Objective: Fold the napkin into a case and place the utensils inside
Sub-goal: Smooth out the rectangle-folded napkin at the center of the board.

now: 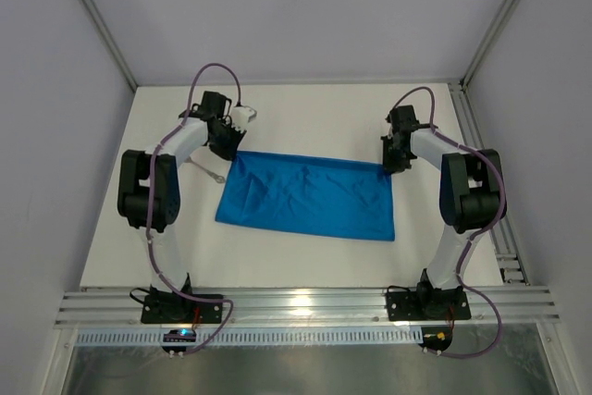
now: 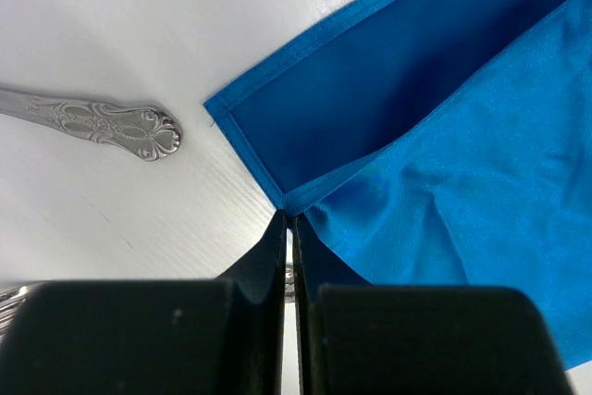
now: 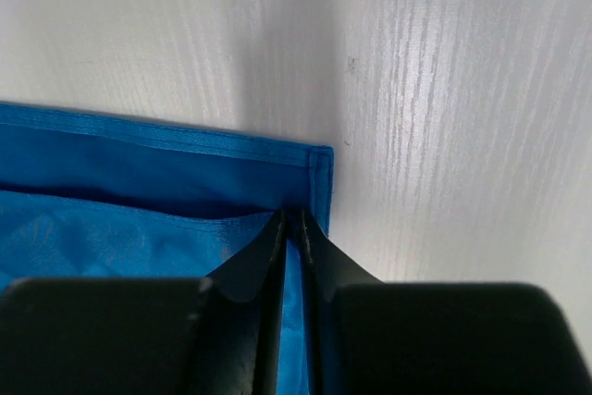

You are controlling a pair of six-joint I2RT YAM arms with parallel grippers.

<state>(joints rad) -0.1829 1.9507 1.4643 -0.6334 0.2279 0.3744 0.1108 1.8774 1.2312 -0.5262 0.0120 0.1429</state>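
The bright blue napkin [image 1: 305, 196] lies on the white table as a wide oblong with one layer folded over another. My left gripper [image 1: 228, 147] is at its far left corner, jaws shut on the upper layer's corner [image 2: 289, 210]. My right gripper [image 1: 392, 164] is at the far right corner, jaws shut on the cloth there [image 3: 294, 221], with blue cloth between the fingers. A silver utensil [image 1: 209, 171] lies on the table just left of the napkin. Its ornate handle end [image 2: 120, 125] shows in the left wrist view. A second utensil's tip [image 2: 11, 293] peeks out at that view's lower left edge.
The white table [image 1: 305, 117] is walled in by grey panels on the left, right and back. A metal rail [image 1: 296, 304] runs along the near edge, where both arm bases stand.
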